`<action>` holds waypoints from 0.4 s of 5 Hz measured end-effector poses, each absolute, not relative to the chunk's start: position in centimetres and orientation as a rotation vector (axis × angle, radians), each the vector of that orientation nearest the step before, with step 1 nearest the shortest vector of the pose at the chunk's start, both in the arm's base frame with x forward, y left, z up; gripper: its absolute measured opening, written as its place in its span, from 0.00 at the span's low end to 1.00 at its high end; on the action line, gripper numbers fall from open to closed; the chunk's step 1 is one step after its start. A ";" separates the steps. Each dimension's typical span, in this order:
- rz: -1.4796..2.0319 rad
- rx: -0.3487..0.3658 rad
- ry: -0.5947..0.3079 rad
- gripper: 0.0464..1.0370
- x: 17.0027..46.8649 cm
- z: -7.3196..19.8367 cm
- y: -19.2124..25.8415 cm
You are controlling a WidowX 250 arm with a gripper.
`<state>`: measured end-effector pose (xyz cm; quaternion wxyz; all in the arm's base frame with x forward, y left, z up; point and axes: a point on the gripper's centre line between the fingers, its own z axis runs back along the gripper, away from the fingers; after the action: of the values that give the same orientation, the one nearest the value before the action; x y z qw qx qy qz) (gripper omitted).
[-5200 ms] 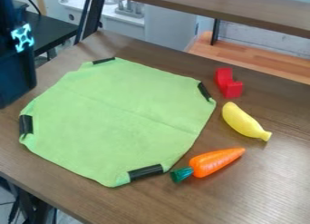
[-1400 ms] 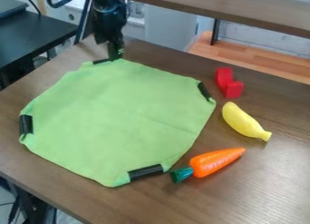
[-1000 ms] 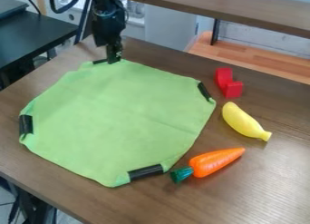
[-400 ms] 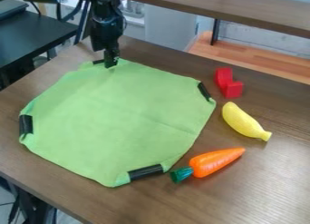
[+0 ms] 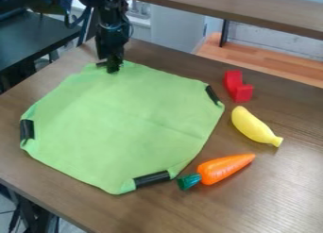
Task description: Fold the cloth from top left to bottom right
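Claw (image 5: 113,68) hangs at the green cloth's (image 5: 123,121) top corner, hold unclear.

We record black arm (image 5: 111,17), angular and jointed. We note dark cable (image 5: 131,27) bowed out beside wrist housing, small pale glints on black surfaces. We find gripper (image 5: 112,67) black, narrow, uneven in outline.

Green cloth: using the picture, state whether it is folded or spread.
Spread: the cloth lies flat, its black-banded corners far apart around the edge.
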<state>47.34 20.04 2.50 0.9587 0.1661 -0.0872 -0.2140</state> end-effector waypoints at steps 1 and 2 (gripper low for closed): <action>-0.438 0.337 -0.170 0.36 47.4 2.1 19.9; -0.442 0.333 -0.176 0.14 47.4 1.9 19.8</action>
<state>47.35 19.76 1.87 0.9581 0.1644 -0.0867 -0.2181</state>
